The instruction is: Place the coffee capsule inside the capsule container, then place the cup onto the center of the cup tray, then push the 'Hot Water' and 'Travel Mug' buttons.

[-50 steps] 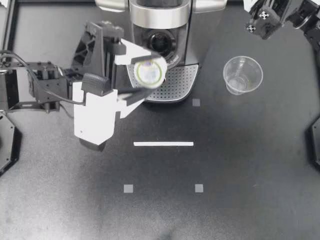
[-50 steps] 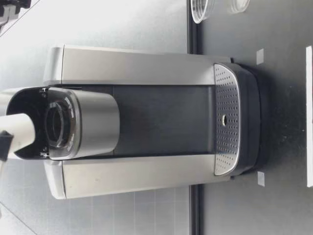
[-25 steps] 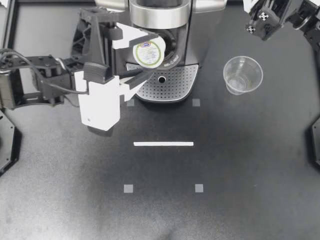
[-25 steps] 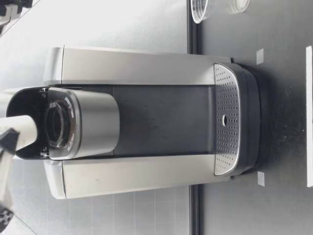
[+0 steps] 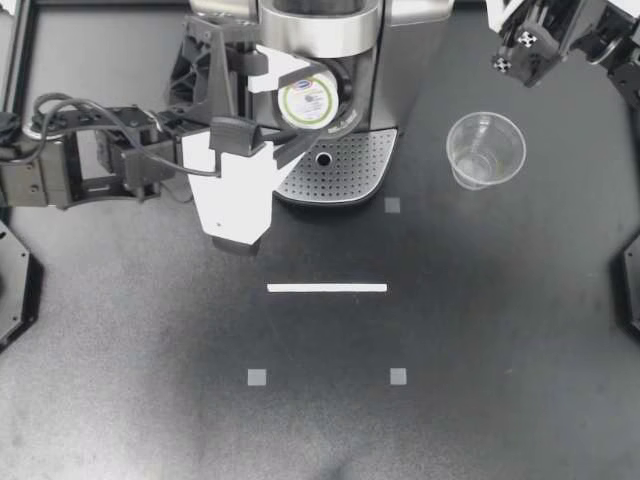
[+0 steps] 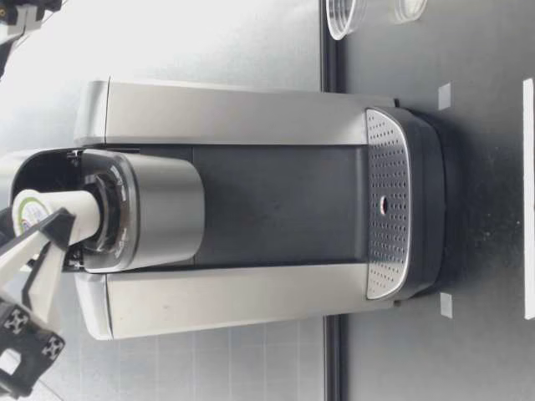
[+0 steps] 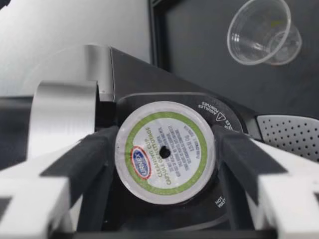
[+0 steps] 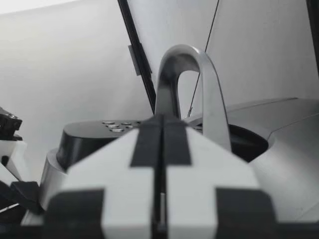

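Foil covers the wide top of the coffee capsule [image 5: 306, 101]: a silver disc with a green ring, a blue oval badge and fine print around a small hole pierced in its middle, above a plain white body. My left pincer [image 5: 296, 108], reaching in from 9 o'clock, is opened just to the width of that capsule and clamps it from two sides, one black pad on each flank, as the left wrist view [image 7: 165, 152] shows plainly. The capsule hangs tilted at the mouth of the capsule container [image 5: 345, 85], at 12 o'clock of the perforated cup tray [image 5: 355, 165]. From table height its narrow end [image 6: 54, 215] meets the container's ring, though I cannot tell how deep it goes. The clear plastic cup [image 5: 485, 150] stands on the dark worktop [image 5: 450, 320] at 3 o'clock of the tray, well apart from the coffee machine [image 5: 320, 30]. My right pincer [image 5: 520, 50] hovers at 1 o'clock of the cup, its fingers pressed together on nothing.
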`<state>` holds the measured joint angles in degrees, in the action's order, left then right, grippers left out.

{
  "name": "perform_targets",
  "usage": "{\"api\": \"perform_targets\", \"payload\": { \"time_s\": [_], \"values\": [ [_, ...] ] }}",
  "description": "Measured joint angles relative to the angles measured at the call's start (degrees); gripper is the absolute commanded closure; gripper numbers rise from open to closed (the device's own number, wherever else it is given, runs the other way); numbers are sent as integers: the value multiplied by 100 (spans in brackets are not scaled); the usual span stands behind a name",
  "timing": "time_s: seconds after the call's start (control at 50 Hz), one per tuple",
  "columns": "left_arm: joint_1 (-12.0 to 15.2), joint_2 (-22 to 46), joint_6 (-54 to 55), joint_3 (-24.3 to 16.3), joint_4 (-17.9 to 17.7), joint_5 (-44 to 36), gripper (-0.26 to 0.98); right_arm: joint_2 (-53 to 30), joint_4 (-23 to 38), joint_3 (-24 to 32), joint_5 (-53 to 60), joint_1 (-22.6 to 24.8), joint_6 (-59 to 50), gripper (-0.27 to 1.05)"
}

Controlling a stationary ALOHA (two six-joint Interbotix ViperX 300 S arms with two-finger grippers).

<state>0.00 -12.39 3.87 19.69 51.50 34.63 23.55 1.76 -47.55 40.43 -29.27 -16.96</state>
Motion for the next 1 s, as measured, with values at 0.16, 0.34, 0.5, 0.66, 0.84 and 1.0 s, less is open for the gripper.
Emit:
{"api": "perform_targets", "payload": {
  "time_s": [0.16, 0.34, 0.5, 0.66, 0.84, 1.0],
  "values": [
    [9, 44, 26, -9, -9, -26, 24, 0, 0, 0, 0, 0, 9, 71],
    [18, 35, 53, -9, 18, -26, 13, -9, 0, 0, 0, 0, 9, 71],
    [18, 44, 62, -9, 70, -9, 7, 0, 0, 0, 0, 0, 0, 71],
    [18, 44, 62, 18, 114, 0, 7, 0, 0, 0, 0, 0, 0, 71],
    [18, 35, 158, 70, 123, -18, 4, 0, 9, -26, 18, 0, 0, 71],
    [26, 35, 211, 105, 132, -53, -1, 0, 9, -26, 26, 0, 0, 71]
  ]
}}
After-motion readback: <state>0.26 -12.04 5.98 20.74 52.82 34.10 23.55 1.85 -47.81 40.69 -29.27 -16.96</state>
